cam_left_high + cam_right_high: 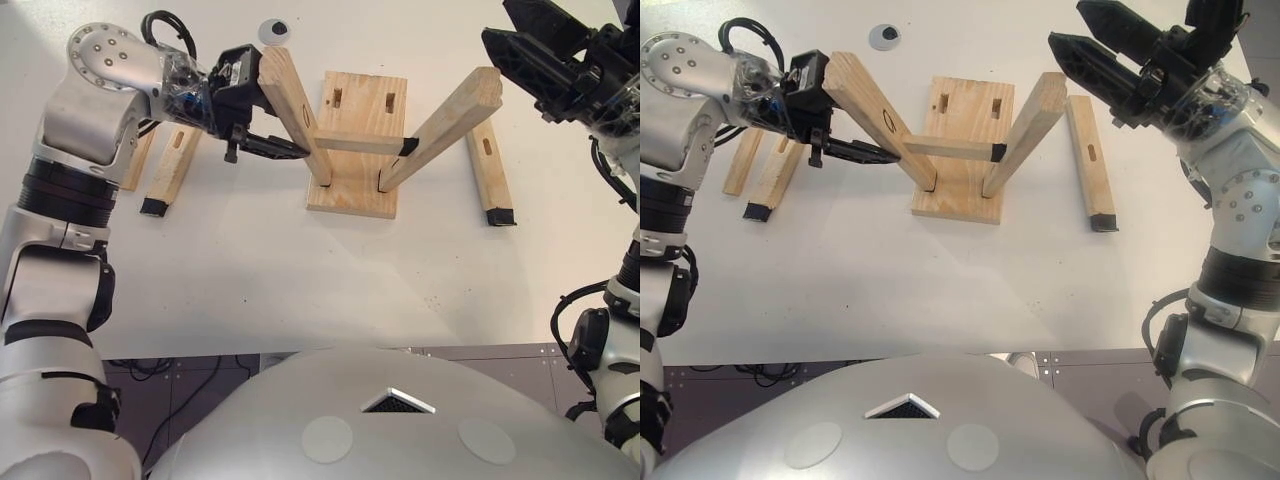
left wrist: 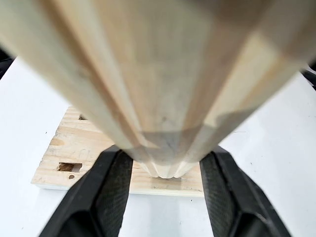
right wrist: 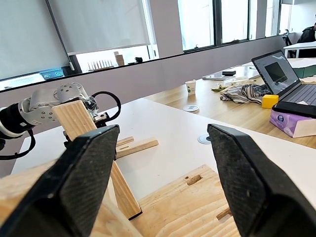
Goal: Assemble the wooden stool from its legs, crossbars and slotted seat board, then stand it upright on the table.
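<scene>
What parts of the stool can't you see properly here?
Left wrist view: the held leg covers most of the seat board.
Head view: the left arm hides part of the loose pieces.
Right wrist view: the second leg is cut off by the edge and the open fingers.

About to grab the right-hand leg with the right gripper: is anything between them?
Nothing visible. The right gripper hangs open by the upper end of the right-hand leg, only air between them. The left gripper holds the left-hand leg.
</scene>
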### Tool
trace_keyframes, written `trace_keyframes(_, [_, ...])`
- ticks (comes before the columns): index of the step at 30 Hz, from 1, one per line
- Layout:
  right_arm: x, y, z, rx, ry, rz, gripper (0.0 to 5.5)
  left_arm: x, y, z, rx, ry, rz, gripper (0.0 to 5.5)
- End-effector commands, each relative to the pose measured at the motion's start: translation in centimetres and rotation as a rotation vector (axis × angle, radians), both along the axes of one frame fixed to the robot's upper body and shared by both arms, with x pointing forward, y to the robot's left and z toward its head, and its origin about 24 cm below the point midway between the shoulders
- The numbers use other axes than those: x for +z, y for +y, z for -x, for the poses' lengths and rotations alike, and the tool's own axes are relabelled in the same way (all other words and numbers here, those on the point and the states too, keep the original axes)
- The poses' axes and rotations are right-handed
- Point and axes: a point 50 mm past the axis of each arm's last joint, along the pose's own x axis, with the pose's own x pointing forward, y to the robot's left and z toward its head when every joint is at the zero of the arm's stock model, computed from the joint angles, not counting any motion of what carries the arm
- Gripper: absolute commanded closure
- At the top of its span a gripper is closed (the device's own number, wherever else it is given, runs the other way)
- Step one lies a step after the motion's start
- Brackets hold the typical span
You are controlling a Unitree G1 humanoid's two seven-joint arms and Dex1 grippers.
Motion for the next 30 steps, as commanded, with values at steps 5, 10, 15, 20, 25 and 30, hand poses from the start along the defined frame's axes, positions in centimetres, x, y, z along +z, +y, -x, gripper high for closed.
trace_keyframes(5, [0.2,1.8,-0.4,0.073,0.013,-0.007,2.23,-18.4,6.3,13.0,0.210,0.895,-0.544,3.51])
trace_keyframes(10, [0.1,1.6,-0.3,0.057,0.020,-0.011,2.23,-17.9,5.4,12.6,0.185,0.814,-0.523,3.51])
trace_keyframes(15, [0.7,0.6,-0.3,-0.019,-0.017,-0.044,2.23,-13.2,3.5,8.9,0.181,0.575,-0.411,3.51])
trace_keyframes(20, [1.4,-1.2,-0.6,-0.145,-0.067,-0.104,2.23,-7.5,3.8,6.9,0.237,0.445,-0.298,2.75])
trace_keyframes(25, [-0.8,-3.7,1.9,-0.196,0.030,-0.013,2.23,-6.9,3.9,8.1,0.255,0.501,-0.283,1.98])
trace_keyframes(30, [-4.7,-2.7,9.6,0.184,0.360,0.163,2.23,-6.6,5.1,7.1,0.443,0.451,-0.182,1.67])
